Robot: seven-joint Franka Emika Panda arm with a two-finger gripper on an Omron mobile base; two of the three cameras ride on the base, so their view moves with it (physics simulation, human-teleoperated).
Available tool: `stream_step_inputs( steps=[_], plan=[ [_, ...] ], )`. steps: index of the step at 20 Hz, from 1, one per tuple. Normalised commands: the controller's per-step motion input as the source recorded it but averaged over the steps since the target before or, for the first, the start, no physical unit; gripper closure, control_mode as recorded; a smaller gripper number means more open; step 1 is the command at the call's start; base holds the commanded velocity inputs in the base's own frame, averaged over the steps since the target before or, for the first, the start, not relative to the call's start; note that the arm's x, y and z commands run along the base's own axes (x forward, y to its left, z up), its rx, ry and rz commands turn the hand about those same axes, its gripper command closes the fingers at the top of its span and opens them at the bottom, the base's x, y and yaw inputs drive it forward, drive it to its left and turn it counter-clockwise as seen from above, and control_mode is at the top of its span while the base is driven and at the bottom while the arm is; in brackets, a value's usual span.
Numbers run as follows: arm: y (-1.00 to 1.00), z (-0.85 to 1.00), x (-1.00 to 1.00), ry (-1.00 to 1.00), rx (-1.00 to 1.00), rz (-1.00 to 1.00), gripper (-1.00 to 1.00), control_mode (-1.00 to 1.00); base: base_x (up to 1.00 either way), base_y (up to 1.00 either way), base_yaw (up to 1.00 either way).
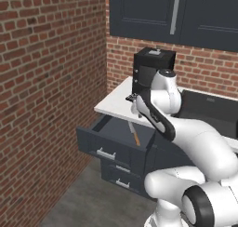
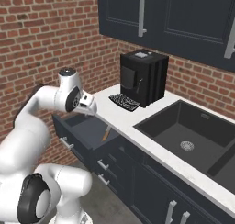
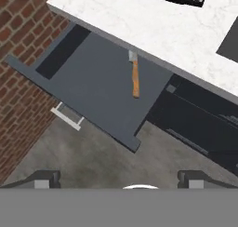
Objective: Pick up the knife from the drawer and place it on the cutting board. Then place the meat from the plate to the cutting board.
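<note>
The drawer [image 1: 103,148] [image 2: 82,129] [image 3: 93,77] stands pulled out below the white counter. The knife [image 1: 135,135] [image 2: 106,134] [image 3: 135,77] lies flat inside near the drawer's right side, with its grey blade partly under the counter edge and its orange-brown handle pointing outward. My gripper [image 1: 135,103] [image 2: 90,107] [image 3: 118,179] hovers above the drawer, open and empty, well clear of the knife. In the hand view the fingertips [image 3: 46,177] stand far apart. The cutting board, the meat and the plate are out of view.
A black coffee machine [image 1: 151,72] [image 2: 142,78] stands on the counter [image 2: 124,115] behind the drawer. A dark sink [image 2: 188,136] lies to the right. A brick wall [image 1: 46,82] closes the left side. Dark wall cabinets [image 2: 183,16] hang above.
</note>
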Motion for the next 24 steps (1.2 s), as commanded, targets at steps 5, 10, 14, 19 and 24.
stream_step_inputs(
  steps=[5, 10, 14, 19, 24],
  plan=[
    [-0.01, -0.41, 0.25, 0.0, 0.11, -0.14, -1.0, -1.0, 0.0, 0.0, 0.0],
    [-0.02, -0.55, 0.45, 0.04, 0.2, -0.12, -1.0, -1.0, 0.0, 0.0, 0.0],
    [0.02, -0.48, 0.45, 0.03, 0.07, -0.11, -1.0, -1.0, 0.0, 0.0, 0.0],
    [0.03, -0.32, 0.41, 0.02, 0.0, -0.11, -1.0, -1.0, 0.0, 0.0, 0.0],
    [0.01, -0.27, 0.41, 0.03, -0.01, -0.09, -1.0, -1.0, 0.0, 0.0, 0.0]
  ],
)
